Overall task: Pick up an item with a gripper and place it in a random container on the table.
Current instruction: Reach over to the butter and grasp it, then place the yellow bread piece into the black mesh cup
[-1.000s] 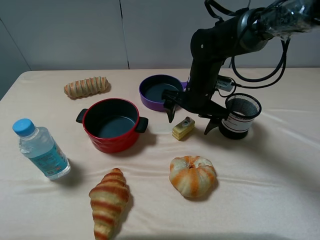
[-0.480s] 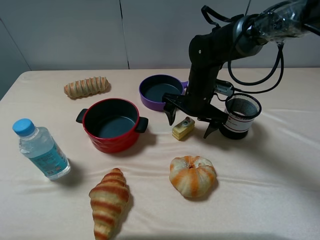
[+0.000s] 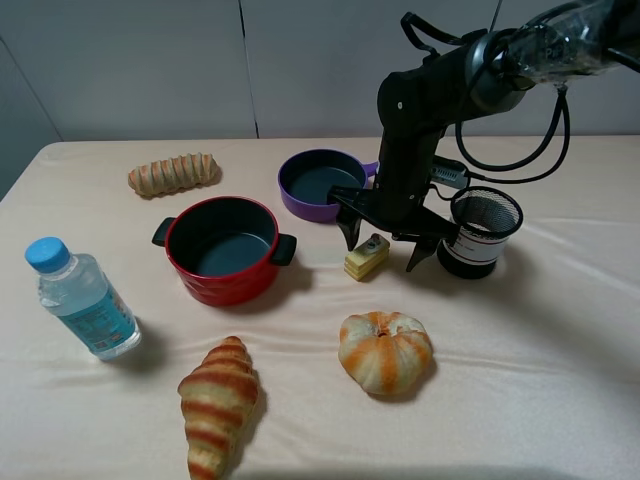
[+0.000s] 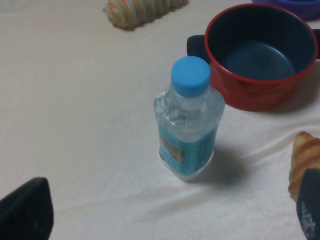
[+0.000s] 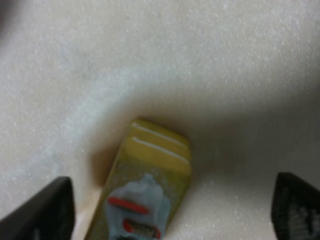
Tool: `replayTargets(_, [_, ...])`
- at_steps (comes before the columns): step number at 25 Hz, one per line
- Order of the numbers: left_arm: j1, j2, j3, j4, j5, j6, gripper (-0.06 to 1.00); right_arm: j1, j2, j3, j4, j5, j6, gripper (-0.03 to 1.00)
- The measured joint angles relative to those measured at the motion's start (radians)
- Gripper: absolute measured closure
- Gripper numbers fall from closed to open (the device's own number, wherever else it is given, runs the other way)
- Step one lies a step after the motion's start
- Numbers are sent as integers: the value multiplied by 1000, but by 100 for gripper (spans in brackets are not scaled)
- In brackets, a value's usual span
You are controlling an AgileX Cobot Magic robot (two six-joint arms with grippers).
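Observation:
The small yellow cake slice (image 3: 366, 256) with a white-and-red topping lies on the peach cloth table (image 3: 540, 350), between the red pot and the black wire-mesh cup (image 3: 481, 232). My right gripper (image 3: 383, 250) is open and hangs low over the slice, one finger on either side, not touching it. In the right wrist view the slice (image 5: 147, 195) lies between the open fingertips (image 5: 42, 210) of the right gripper (image 5: 170, 212). My left gripper (image 4: 167, 215) is open and empty above the cloth near the water bottle; it does not show in the exterior view.
A red two-handled pot (image 3: 224, 248) and a purple pan (image 3: 318, 183) stand left of the slice. A round striped bun (image 3: 386, 351), a croissant (image 3: 216, 400), a striped long bread (image 3: 174, 173) and a water bottle (image 3: 82, 299) lie around.
My right gripper has sunk slightly toward the cake slice, and its fingers have drawn a little closer together around it. Nothing else has moved.

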Motion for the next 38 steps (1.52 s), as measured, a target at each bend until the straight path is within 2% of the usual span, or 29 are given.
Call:
replayTargets(4, [0,0,0,0,0,0,-4,0,0,0,0,0,0,49])
replayTargets(9, [0,0,0,0,0,0,-4,0,0,0,4,-8,0,73])
replayTargets(12, [0,0,0,0,0,0,-4,0,0,0,6,-8,0,81])
replayTargets(31, [0,0,0,0,0,0,-4,0,0,0,16,-7,0,82])
replayTargets(38, [0,0,0,0,0,0,-4,0,-1,-62,20,61,-39,82])
